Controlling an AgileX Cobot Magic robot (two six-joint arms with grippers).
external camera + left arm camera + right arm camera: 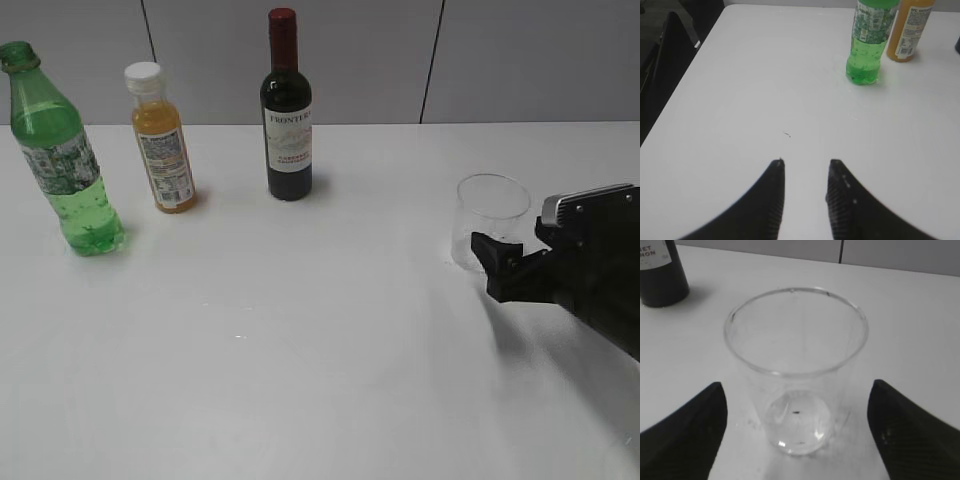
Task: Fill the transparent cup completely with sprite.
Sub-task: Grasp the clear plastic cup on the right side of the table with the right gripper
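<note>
Nearest the camera, the right gripper [497,262] stands low at the right edge of the white counter [300,340], its jaws spread wide to either side of the transparent cup [490,222], not touching it. The cup stands upright and empty near that right edge, well apart from the bottles. It is thin, clear, slightly tapered plastic with a thicker base; judged light, slippery and easily crushed or tipped, so a grip low on the wall seems soundest. The sprite [62,160] stays in its green translucent bottle, capless and labelled, near the back left corner, about two-thirds full with bubbles showing; judged moderately heavy, and best gripped at the waisted middle. Beside it stand an orange juice bottle [162,140] with white cap and a dark wine bottle [287,110]. The left gripper [805,167] hovers over bare counter, fingers narrowly apart, holding nothing. Pouring is not yet begun.
</note>
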